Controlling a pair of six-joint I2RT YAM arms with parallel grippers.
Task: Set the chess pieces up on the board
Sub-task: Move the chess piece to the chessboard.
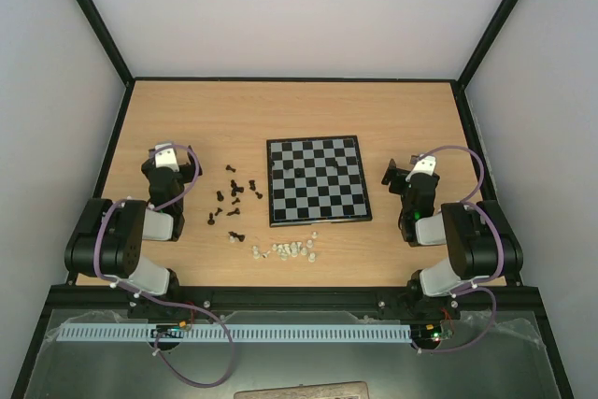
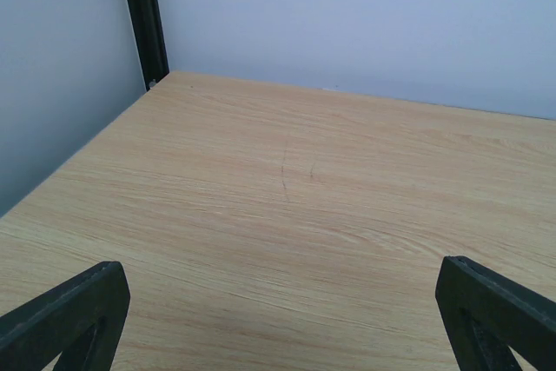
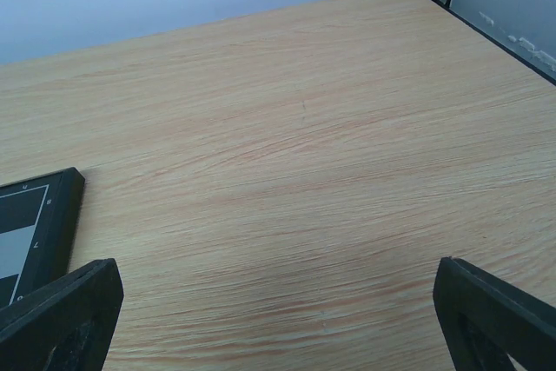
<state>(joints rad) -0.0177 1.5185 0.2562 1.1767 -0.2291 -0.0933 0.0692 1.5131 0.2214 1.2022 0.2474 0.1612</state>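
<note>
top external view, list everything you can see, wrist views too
board: one, black and pale grey checkered, table centre, no pieces seen on it
chess pieces: about a dozen, black, scattered on the table left of the board
whitish chessmen: small cluster, translucent white, off the board's near-left corner
table: one, light wood
left gripper: one, black, open, over bare table
right gripper: one, black, open, just right of the board

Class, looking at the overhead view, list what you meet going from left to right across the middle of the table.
In order: left claw → black chess pieces → chessboard → right claw.
</note>
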